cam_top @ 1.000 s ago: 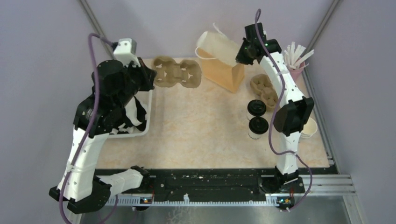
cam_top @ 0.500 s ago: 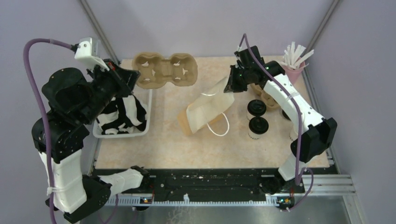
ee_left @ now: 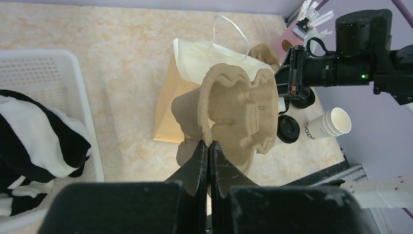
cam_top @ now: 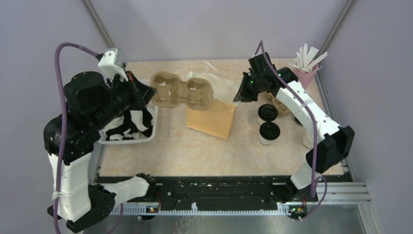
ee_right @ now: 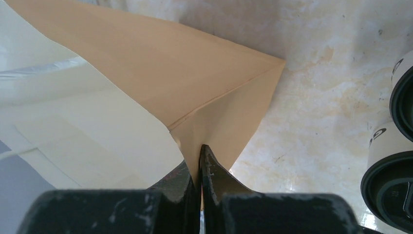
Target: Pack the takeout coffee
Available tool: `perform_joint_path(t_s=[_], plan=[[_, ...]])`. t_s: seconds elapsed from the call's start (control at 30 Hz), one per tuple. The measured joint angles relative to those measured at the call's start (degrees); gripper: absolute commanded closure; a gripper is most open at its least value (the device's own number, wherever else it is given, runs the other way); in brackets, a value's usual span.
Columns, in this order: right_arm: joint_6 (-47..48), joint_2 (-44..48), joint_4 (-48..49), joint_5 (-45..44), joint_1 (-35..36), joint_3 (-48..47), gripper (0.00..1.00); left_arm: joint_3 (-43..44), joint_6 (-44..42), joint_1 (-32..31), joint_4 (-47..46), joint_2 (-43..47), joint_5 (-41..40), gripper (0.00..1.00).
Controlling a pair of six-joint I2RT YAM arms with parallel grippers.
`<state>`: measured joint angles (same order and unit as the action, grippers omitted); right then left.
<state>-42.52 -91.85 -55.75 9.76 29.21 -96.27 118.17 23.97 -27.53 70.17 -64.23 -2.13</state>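
The left arm (cam_top: 87, 105) has its jaws clamped shut on the rim of a pulp cup carrier (cam_top: 182, 91). It holds the carrier off the counter (cam_top: 195, 151) at the upper middle of the overhead view, overlapping the brown paper bag (cam_top: 210, 118). The right arm (cam_top: 297, 105) pinches a fold at the bag's edge between closed jaws, and the bag lies tilted at centre frame. The two takeout coffee cups (cam_top: 268, 113) stand upright, one just beside the other, right of centre, outside the bag and near its right side. A white basket (cam_top: 156, 122) holding black-and-white cloth sits at the left. A pink cup of straws (cam_top: 306, 73) is at the upper right.
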Motion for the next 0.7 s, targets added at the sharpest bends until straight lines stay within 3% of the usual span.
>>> perform_joint_path(t_s=[0.53,0.7], plan=[[2.45,0.35,0.76,0.44,0.0,1.73,0.96,1.03,-6.27,0.0,-3.98,-6.43,-1.01,1.0],[3.15,0.35,1.55,0.7,0.0,1.75,0.93,1.57,-6.36,0.0,-4.22,-4.7,-5.2,1.0]])
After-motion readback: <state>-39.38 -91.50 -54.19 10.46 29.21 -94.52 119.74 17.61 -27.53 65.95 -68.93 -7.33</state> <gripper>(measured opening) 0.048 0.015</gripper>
